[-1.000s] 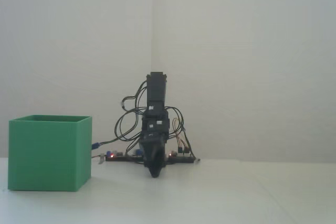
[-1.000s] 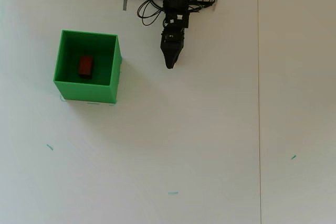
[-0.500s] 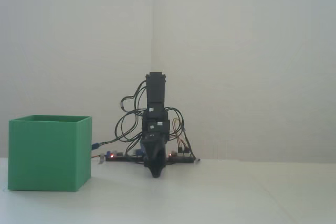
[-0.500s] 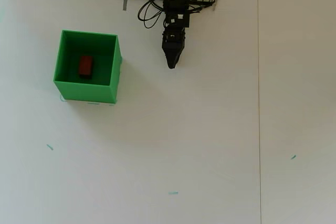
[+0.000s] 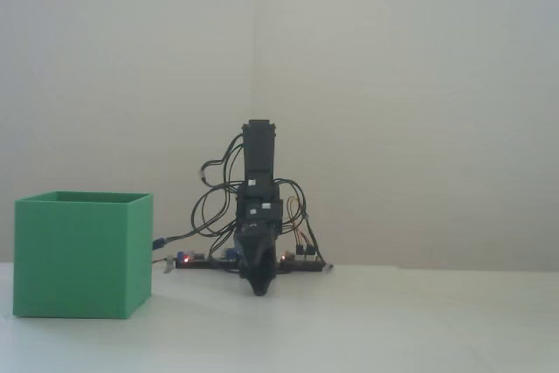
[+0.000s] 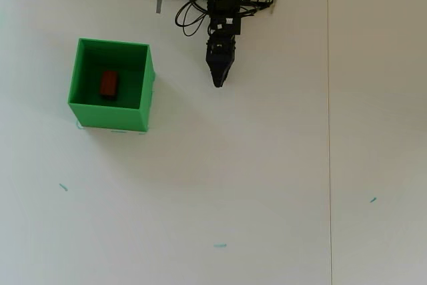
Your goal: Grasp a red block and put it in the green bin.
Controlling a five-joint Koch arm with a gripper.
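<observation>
Since the earlier frames, hardly any movement is seen: only a slight shift of the black gripper (image 6: 217, 83) to the right.

From the fixed view, the gripper (image 5: 258, 290) is seen pointing down just above the white table (image 5: 367, 329), well right of the large matte green cube-shaped bin (image 5: 80, 255); its contents are hidden.

From overhead, the small matte red rectangular block (image 6: 109, 84) is seen lying inside the bin (image 6: 112, 115). The jaws appear pressed together, nothing between them.
</observation>
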